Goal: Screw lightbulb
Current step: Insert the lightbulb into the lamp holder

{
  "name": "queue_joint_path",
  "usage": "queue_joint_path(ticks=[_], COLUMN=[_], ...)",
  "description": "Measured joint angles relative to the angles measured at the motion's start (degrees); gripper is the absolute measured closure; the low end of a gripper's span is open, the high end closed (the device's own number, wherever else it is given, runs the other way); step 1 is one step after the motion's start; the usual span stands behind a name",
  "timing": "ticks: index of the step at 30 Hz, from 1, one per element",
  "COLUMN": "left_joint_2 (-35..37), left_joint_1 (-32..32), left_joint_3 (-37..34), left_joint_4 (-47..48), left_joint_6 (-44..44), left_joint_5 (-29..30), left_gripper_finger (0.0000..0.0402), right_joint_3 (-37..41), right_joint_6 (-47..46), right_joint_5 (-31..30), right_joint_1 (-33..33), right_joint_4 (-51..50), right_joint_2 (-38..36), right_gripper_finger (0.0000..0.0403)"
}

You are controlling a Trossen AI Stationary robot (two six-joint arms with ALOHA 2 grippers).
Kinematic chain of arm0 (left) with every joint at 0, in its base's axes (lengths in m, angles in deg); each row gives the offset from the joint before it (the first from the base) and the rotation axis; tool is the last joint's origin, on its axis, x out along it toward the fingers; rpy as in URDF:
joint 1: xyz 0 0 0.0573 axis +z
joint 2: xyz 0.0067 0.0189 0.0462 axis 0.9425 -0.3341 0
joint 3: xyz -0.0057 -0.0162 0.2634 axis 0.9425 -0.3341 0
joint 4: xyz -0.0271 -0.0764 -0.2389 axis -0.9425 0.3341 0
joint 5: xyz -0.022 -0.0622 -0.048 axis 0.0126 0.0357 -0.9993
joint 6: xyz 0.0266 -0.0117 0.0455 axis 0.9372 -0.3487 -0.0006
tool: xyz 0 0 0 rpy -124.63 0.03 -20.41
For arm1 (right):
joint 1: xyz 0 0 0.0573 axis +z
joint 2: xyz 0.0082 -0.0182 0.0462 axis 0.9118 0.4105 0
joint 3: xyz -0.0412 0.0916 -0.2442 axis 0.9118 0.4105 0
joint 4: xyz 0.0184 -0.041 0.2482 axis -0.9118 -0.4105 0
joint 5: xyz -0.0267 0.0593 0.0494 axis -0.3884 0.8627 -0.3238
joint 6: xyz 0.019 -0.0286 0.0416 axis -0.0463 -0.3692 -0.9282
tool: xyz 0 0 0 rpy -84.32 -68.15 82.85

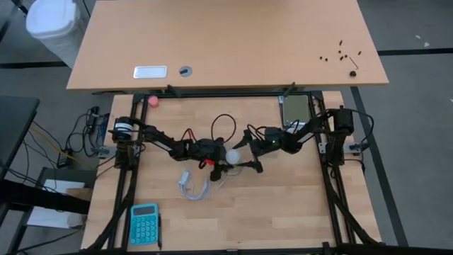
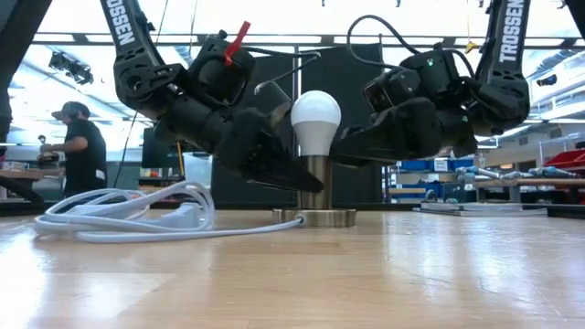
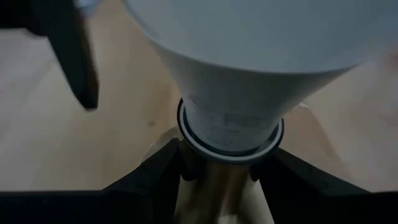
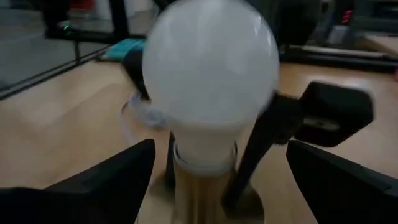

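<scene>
The white frosted lightbulb (image 2: 315, 117) stands upright with its base in a brass socket stem (image 2: 316, 183). The stem rises from a round metal disc (image 2: 315, 217) lying flat on the table. My left gripper (image 3: 221, 171) reaches in from the table's left and is shut on the stem just under the bulb. My right gripper (image 4: 219, 152) comes in from the right, nearly level. It is open, with its fingers standing on either side of the bulb (image 4: 211, 68) and short of it, touching nothing. My left gripper pinches the brass socket stem (image 3: 214, 196) between its two fingers (image 3: 155, 177), right below the bulb's white collar (image 3: 230, 140). The fingers come from the table's left, slanting downward. The socket stays upright on its disc, with the bulb above the fingers.
A coiled white cord (image 2: 128, 217) lies on the table left of the socket and nearer the front edge (image 1: 192, 185). A teal calculator (image 1: 144, 224) sits at the near left and a pink ball (image 1: 154, 101) at the far left. A person (image 2: 78, 146) stands in the room behind.
</scene>
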Motion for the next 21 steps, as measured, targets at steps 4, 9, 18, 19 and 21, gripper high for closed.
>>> queue_joint_path(ticks=[4,9,18,19,21], left_joint_2=[0.02,0.00,-0.05,-0.05,-0.05], left_joint_1=[1.68,4.11,6.26,6.26,6.26], left_joint_3=[0.00,0.00,-0.04,-0.07,-0.07], left_joint_4=[0.75,1.36,1.34,1.28,1.23], left_joint_6=[4.11,6.71,7.17,7.15,7.15], left_joint_5=[-9.23,-19.55,-25.68,-25.64,-25.58], left_gripper_finger=[0.0204,0.0204,0.0204,0.0204,0.0204], right_joint_3=[-0.98,-3.13,-6.53,-6.95,-7.62], right_joint_6=[2.22,3.97,6.95,6.53,4.12], right_joint_5=[5.05,11.00,14.58,15.25,16.91], right_joint_1=[-1.04,-1.11,-1.63,-2.01,-2.79], right_joint_4=[0.18,0.05,-1.37,-0.48,2.68], right_joint_2=[0.00,0.00,2.95,4.68,7.85], right_gripper_finger=[0.0027,0.0028,0.0032,0.0035,0.0040])
